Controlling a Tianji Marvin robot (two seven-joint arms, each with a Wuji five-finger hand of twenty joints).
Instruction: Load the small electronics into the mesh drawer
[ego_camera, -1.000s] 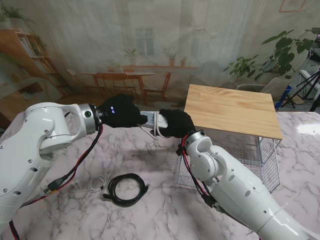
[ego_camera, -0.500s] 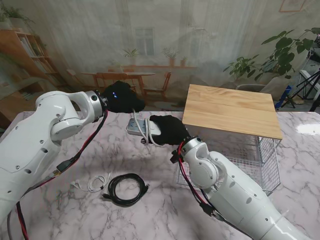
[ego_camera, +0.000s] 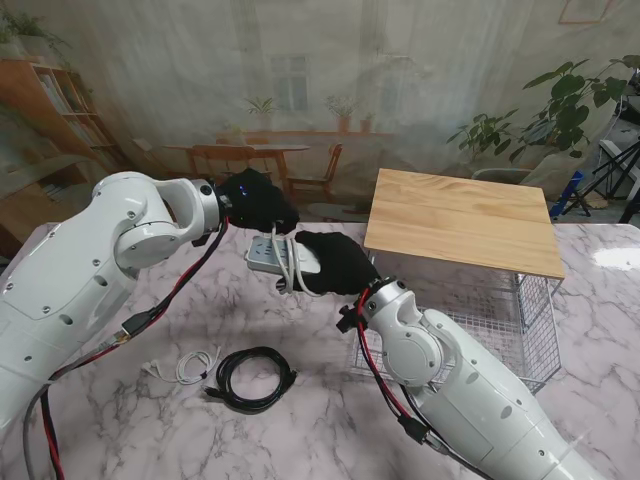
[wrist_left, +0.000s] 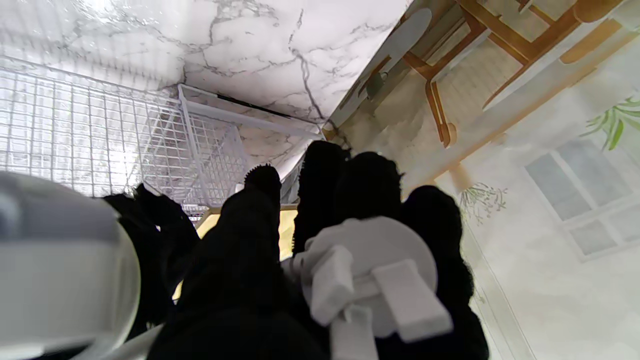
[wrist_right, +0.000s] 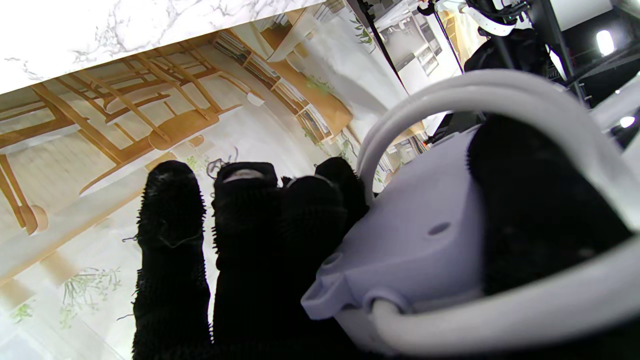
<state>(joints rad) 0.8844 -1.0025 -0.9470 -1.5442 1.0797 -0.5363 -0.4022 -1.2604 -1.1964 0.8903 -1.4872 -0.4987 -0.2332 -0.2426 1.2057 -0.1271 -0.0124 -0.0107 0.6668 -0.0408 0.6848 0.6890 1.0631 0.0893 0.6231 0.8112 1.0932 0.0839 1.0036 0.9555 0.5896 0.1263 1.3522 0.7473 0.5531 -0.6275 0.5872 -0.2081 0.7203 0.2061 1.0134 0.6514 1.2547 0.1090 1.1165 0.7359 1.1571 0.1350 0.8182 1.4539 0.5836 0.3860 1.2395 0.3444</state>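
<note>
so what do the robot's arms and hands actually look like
Both arms are glossy white with rounded, bulbous joint housings. Red and black cables run along the outside of each. The left hand and right hand wear fuzzy black gloves; small blue lights show on the back of the left one.

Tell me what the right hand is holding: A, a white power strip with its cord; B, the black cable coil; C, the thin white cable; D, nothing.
A: the right hand is closed on the white power strip, cord looped over it, while the black cable coil and thin white cable lie on the table.
</note>
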